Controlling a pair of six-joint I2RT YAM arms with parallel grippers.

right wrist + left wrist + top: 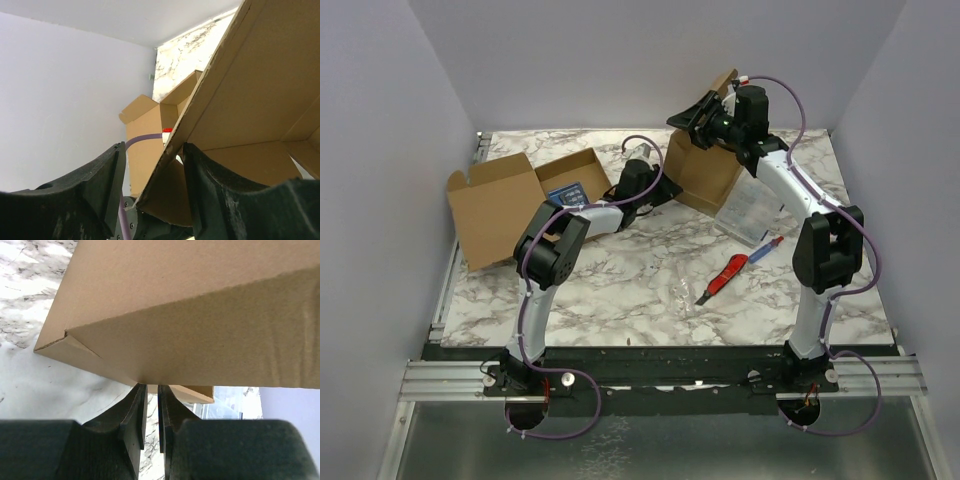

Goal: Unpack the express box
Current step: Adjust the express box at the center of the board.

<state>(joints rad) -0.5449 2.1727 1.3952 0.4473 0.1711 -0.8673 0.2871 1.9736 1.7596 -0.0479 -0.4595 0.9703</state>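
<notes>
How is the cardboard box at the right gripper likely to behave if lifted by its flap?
The box looks light: thin cardboard walls. Its flap, a single sheet between the right gripper's fingers, would probably hinge at the fold rather than lift stiffly. The smooth table suggests it slides easily.

The express box (703,178) is plain brown cardboard. It stands open on the far part of the worktop (640,290), with one flap (724,80) lifted upward.
</notes>
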